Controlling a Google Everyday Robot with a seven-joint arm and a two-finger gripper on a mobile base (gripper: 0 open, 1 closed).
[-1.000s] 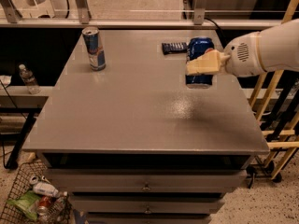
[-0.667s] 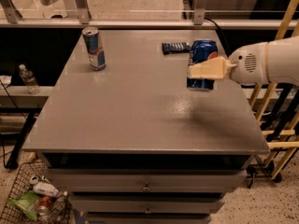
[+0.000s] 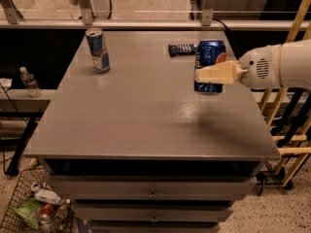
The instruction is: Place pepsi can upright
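Camera view: gripper clasps tilted pepsi can over table.

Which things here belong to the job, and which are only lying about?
For the job: pepsi can, tilted, between the jaws of the gripper, over the table, right side.
Only lying about: slim can, dark bar behind the pepsi can, water bottle, floor basket of rubbish.
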